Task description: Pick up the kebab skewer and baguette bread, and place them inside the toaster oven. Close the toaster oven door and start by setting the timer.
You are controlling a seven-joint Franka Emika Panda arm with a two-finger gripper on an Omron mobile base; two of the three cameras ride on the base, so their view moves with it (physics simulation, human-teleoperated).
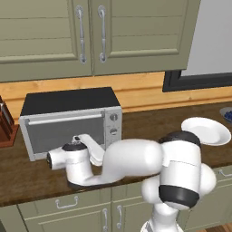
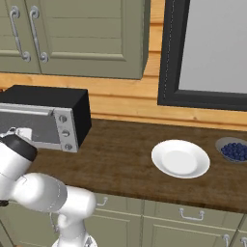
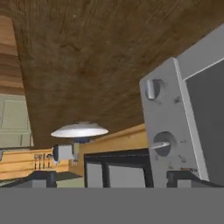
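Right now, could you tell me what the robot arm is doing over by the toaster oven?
The white arm reaches low across the wooden counter with its hand in front of the toaster oven. The toaster oven door is shut. The hand view looks close along the knob panel, so the gripper, jaws open and holding nothing, seems aimed at the knobs. A white plate and a bowl of blueberries sit further right on the counter.
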